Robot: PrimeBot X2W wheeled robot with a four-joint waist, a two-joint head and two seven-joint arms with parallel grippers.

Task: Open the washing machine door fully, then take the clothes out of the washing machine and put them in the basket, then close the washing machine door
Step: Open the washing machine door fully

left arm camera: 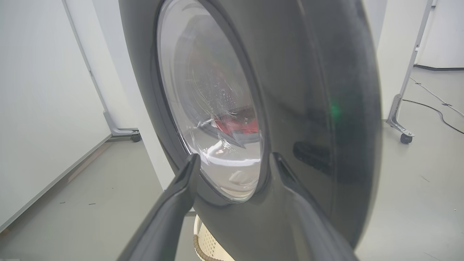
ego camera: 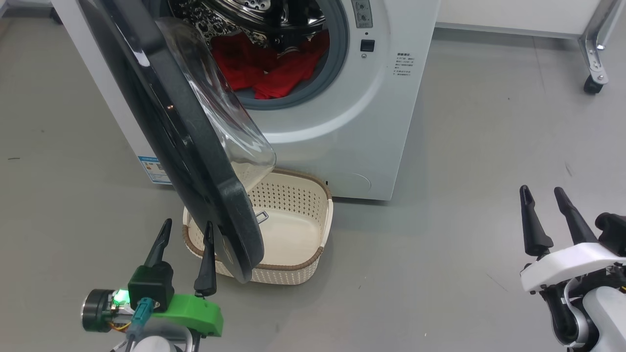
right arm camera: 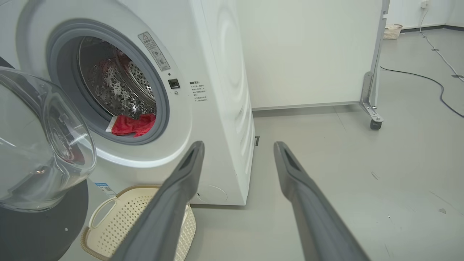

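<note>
Left gripper [ego camera: 189, 222]: lower left of the head view, fingers spread wide, nothing between them!
Left gripper up close [left arm camera: 235, 156]: both fingers reach up at the door's dark face, one on each side of the window's lower curve; touching or not, can't tell.
Right gripper [ego camera: 541, 188]: lower right, jaws wide too, gripping nothing, well apart from everything.
Right gripper's outlook [right arm camera: 239, 143]: fingers frame the machine's corner and grey floor.
Door [ego camera: 195, 146]: swung partway out, running from top left down to centre, glass bowl [ego camera: 230, 132] bulging toward the drum.
Door edge: its lower rim crosses in front of the basket's left half, just beside the left gripper's inner finger.
Basket [ego camera: 313, 178]: on the floor against the machine's front, under the opening, bare cream bottom on show.
Clothes [ego camera: 264, 68]: red heap low in the drum, top centre, pushing to the grey seal.
Machine [ego camera: 381, 122]: white front, top centre; blue label [ego camera: 154, 168] at its lower left corner.
Open room: broad grey floor [ego camera: 464, 220] across the right side; a wheeled frame [ego camera: 594, 73] stands upper right.
</note>
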